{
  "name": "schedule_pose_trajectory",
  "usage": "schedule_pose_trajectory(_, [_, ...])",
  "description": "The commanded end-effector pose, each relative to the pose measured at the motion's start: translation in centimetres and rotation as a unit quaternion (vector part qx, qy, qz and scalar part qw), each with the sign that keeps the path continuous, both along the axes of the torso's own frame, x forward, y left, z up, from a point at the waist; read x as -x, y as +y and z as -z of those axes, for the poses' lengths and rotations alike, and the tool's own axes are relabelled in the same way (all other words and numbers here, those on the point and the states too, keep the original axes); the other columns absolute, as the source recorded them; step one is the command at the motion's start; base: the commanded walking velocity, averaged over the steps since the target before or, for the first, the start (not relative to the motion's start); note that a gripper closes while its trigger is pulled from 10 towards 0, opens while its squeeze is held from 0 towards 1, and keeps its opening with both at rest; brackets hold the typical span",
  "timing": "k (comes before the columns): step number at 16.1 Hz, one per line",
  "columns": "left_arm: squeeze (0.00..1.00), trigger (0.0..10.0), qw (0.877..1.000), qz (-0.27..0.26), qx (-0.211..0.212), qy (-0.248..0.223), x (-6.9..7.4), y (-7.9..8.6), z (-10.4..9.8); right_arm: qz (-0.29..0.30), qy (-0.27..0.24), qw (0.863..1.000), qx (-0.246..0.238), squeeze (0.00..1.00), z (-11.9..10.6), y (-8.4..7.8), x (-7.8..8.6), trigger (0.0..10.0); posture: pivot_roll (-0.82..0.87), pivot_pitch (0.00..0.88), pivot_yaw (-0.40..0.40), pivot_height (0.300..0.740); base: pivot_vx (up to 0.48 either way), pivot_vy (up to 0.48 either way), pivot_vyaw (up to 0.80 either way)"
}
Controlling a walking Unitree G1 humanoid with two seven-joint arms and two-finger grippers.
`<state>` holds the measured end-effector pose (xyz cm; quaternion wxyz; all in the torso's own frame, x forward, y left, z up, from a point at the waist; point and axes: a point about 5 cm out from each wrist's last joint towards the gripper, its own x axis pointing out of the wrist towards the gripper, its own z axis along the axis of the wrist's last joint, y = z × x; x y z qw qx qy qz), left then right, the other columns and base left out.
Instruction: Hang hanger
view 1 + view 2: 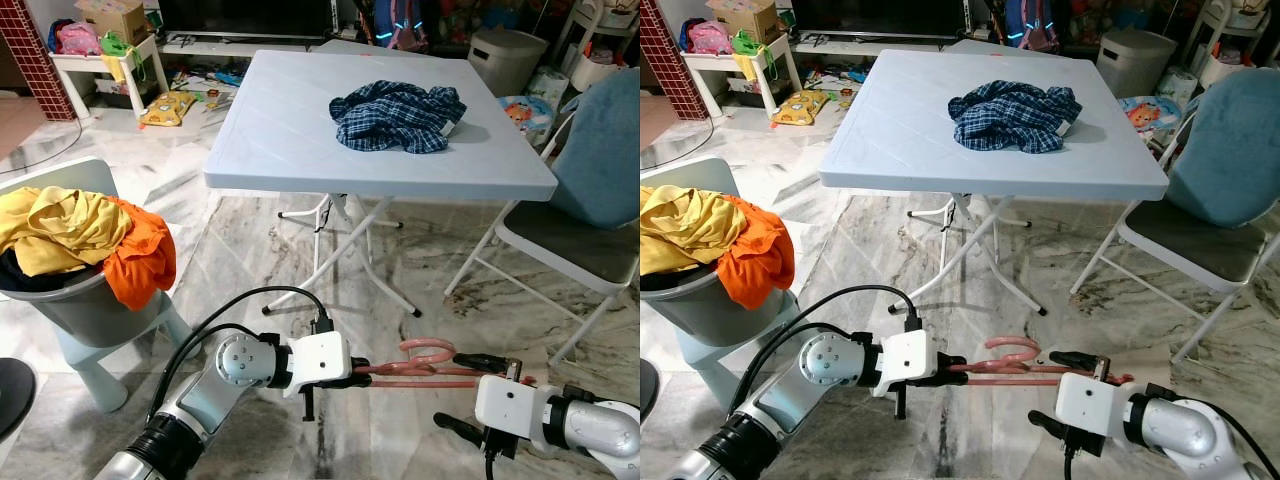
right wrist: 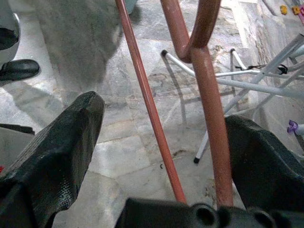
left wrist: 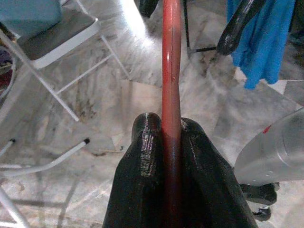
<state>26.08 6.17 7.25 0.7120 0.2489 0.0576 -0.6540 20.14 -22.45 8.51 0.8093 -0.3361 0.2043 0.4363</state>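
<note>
A pink-red hanger [image 1: 425,364] lies level, high over the marble floor in front of me, hook [image 1: 428,346] pointing away. My left gripper [image 1: 356,378] is shut on one end of it; in the left wrist view the fingers [image 3: 147,142] pinch the red bar [image 3: 171,71]. My right gripper [image 1: 468,394] is open at the other end, one finger [image 1: 482,360] past the hanger and one [image 1: 456,429] on the near side. The right wrist view shows both hanger bars [image 2: 209,95] passing between the spread fingers [image 2: 66,137], not clamped.
A white folding table [image 1: 300,130] stands ahead with a crumpled blue plaid shirt [image 1: 398,115] on it. A folding chair [image 1: 570,245] with a blue cushion is at the right. At the left, a grey basket [image 1: 90,310] of yellow and orange clothes rests on a pale stool.
</note>
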Motion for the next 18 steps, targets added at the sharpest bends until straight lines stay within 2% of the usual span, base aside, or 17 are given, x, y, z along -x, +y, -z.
schedule_pose_trajectory(1, [0.00, 10.0, 1.000, 0.020, 0.013, -0.010, 0.2, -0.4, -0.6, -0.020, 0.002, 1.000, 0.011, 0.00, 0.0, 0.2, 0.0, 10.0, 0.02, 0.000, -0.047, 0.740, 0.000, 0.000, 0.00])
schedule_pose_trajectory(2, [0.00, 10.0, 1.000, 0.023, 0.013, -0.010, 0.2, -0.4, -0.6, -0.022, 0.004, 1.000, 0.011, 0.00, 0.1, 0.3, -0.1, 8.1, 0.02, 0.000, -0.047, 0.740, 0.000, 0.000, 0.00])
schedule_pose_trajectory(3, [0.00, 10.0, 0.999, 0.028, 0.011, -0.011, 0.3, -0.4, -0.5, -0.024, 0.006, 1.000, 0.010, 0.00, 0.1, 0.4, -0.1, 2.7, 0.02, 0.000, -0.046, 0.740, 0.000, 0.000, 0.00])
schedule_pose_trajectory(4, [0.00, 10.0, 0.999, 0.032, 0.009, -0.013, 0.4, -0.4, -0.5, -0.026, 0.007, 1.000, 0.015, 0.00, 0.1, 0.4, -0.2, 0.0, 0.02, 0.000, -0.046, 0.740, 0.000, 0.000, 0.00])
schedule_pose_trajectory(9, [0.00, 10.0, 0.999, 0.042, 0.003, -0.021, 0.5, -0.3, -0.1, -0.027, 0.001, 0.998, 0.055, 0.00, -0.6, -0.7, -1.0, 0.0, 0.02, 0.000, -0.044, 0.740, 0.000, 0.000, 0.00])
schedule_pose_trajectory(18, [0.00, 10.0, 0.998, 0.053, -0.004, -0.025, 0.6, -0.4, 0.2, -0.057, 0.019, 0.991, 0.115, 0.00, -1.0, -1.9, -0.8, 0.0, 0.01, 0.000, -0.042, 0.740, 0.000, 0.000, 0.00])
